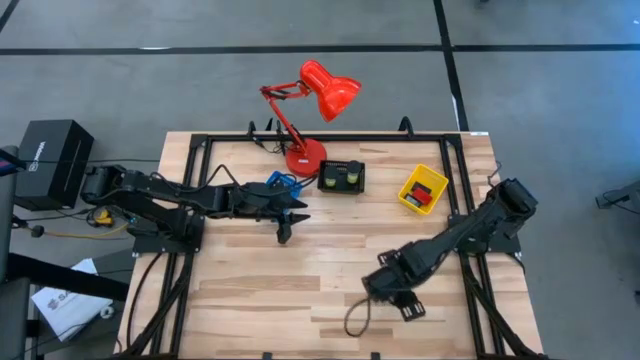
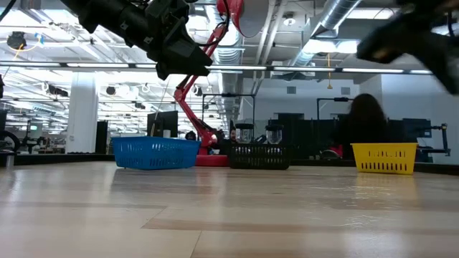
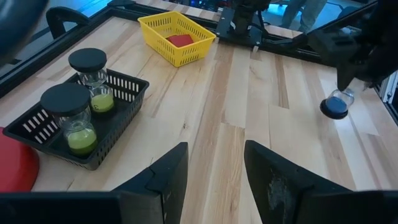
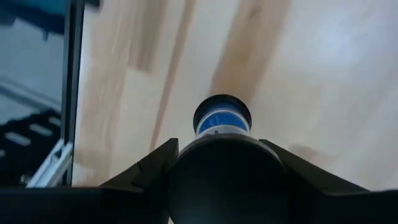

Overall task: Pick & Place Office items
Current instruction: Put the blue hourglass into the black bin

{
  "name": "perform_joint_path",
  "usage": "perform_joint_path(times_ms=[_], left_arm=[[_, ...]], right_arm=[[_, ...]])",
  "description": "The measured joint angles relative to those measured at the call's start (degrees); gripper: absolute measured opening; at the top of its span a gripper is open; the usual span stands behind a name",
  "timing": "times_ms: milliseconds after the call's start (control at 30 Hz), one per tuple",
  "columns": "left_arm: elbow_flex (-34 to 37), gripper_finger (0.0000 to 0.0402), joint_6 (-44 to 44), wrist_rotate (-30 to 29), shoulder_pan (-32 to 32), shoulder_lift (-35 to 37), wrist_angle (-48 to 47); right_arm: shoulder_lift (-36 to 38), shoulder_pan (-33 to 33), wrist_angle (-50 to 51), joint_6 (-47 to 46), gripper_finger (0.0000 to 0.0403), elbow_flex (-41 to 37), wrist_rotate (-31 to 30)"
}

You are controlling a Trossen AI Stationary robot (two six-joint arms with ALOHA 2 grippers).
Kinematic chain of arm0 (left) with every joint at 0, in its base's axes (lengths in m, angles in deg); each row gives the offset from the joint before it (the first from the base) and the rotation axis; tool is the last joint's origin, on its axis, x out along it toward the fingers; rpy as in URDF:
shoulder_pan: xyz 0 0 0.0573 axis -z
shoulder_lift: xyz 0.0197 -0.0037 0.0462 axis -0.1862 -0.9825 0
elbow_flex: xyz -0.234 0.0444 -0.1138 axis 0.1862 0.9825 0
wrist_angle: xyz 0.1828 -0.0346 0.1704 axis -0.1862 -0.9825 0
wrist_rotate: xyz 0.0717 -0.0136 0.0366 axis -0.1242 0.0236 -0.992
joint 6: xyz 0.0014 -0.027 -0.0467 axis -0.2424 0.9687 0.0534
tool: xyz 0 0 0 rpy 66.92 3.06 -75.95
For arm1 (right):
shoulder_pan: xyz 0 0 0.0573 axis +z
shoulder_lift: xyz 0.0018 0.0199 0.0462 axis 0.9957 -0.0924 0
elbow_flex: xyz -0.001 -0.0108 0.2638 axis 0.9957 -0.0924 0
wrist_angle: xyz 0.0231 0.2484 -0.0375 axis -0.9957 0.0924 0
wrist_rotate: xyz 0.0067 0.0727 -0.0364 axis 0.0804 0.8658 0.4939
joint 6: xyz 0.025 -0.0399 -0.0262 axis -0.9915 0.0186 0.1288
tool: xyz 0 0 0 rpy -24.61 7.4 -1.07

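Landmark: black bin (image 1: 341, 178), at the table's far edge beside the base of the red desk lamp (image 1: 305, 157).
Black bin, contents: two black-capped jars (image 3: 81, 106) with green fill, standing upright side by side; judged already sorted here.
Yellow bin (image 1: 423, 189): well to the right of the black bin; holds a red block (image 3: 181, 40), judged placed.
Blue bin (image 1: 281, 184): just left of the black bin, largely hidden under the left arm in the high view.
Item in hand: a jar with a black cap and a blue base (image 3: 336, 104), far from the black bin, over the near right part of the table (image 1: 300, 300).
Right gripper (image 4: 217, 146): fingers clamped on either side of the jar's dark cap; the jar hangs downward, blue base toward the boards. Whether it touches the wood I cannot tell.
Right arm, pose: reaches from the right edge, bent low toward the near side.
Reason for hold: judged a cap grip for carrying the jar toward a bin.
Left gripper (image 3: 214, 171): fingers apart, nothing between them; hangs above the table just in front of the black bin.
Left arm, pose: stretched level from the left edge, judged waiting.
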Motion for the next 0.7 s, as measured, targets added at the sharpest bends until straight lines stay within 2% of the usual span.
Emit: perform_joint_path(times_ms=[367,700], left_arm=[[0.0,0.0153,-0.1,0.0,0.0,0.0,0.0],[0.0,0.0153,-0.1,-0.1,0.0,0.0,-0.2]], right_arm=[[0.0,-10.5,8.3,12.7,0.0194,8.1,-6.2],[0.0,-28.9,9.1,27.8,0.0197,12.3,-11.6]])
